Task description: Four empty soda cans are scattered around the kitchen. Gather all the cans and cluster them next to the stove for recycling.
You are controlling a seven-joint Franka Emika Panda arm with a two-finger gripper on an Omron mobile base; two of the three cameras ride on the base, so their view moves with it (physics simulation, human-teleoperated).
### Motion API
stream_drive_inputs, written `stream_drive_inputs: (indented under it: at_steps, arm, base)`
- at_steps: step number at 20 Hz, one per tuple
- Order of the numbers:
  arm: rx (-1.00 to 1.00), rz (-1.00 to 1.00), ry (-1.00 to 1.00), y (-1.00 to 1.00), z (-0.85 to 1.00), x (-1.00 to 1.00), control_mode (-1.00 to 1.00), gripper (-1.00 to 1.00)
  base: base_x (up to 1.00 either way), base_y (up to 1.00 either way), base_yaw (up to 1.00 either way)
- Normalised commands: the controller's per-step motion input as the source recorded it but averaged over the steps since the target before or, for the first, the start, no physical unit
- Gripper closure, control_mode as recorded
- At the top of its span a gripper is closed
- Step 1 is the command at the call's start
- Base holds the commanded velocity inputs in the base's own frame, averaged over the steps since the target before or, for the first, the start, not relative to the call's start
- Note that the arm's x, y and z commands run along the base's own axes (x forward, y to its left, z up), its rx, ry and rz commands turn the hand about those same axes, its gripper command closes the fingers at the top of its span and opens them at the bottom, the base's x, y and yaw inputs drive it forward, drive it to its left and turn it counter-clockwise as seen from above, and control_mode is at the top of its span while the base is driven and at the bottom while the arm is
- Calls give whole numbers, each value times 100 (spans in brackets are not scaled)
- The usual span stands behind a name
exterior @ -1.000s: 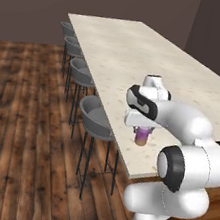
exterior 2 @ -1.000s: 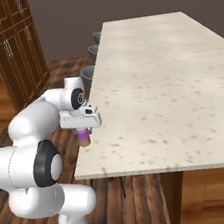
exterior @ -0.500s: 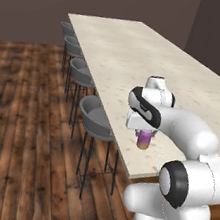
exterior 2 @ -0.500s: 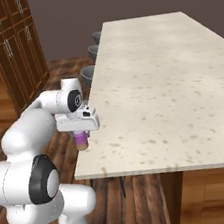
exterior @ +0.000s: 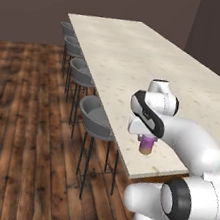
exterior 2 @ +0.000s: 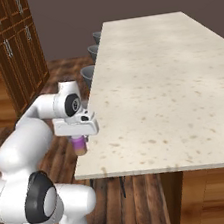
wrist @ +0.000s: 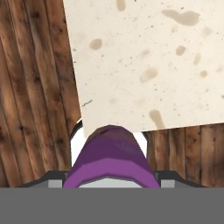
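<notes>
Purple soda can (exterior: 146, 145) with pale orange lower band: hanging upright beneath the white hand, clamped between the jaws, raised just above the near left corner of the pale speckled counter (exterior 2: 166, 86). Hanging over the counter's near edge in the hand view (wrist: 109, 162), wooden floor (exterior: 22, 133) below. Standing along the counter's left side: grey bar stools (exterior: 96, 120), the nearest just beside the can.
</notes>
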Motion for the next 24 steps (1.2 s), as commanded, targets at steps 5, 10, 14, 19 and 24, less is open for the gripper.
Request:
stream_drive_inputs:
  at_steps: [5, 10, 14, 19, 24]
  arm:
    - [0, 0, 0, -2, 0, -20, -100, 100]
    - [0, 0, 0, 0, 0, -6, 100, 100]
    - [0, 0, 0, 0, 0, 0, 100, 100]
    - [0, 0, 0, 0, 0, 0, 100, 100]
    - [0, 0, 0, 0, 0, 0, 100, 100]
  base:
    - [0, 0, 0]
    - [-4, 0, 0]
    - [-10, -1, 0]
    - [-36, -4, 0]
    - [-22, -41, -2]
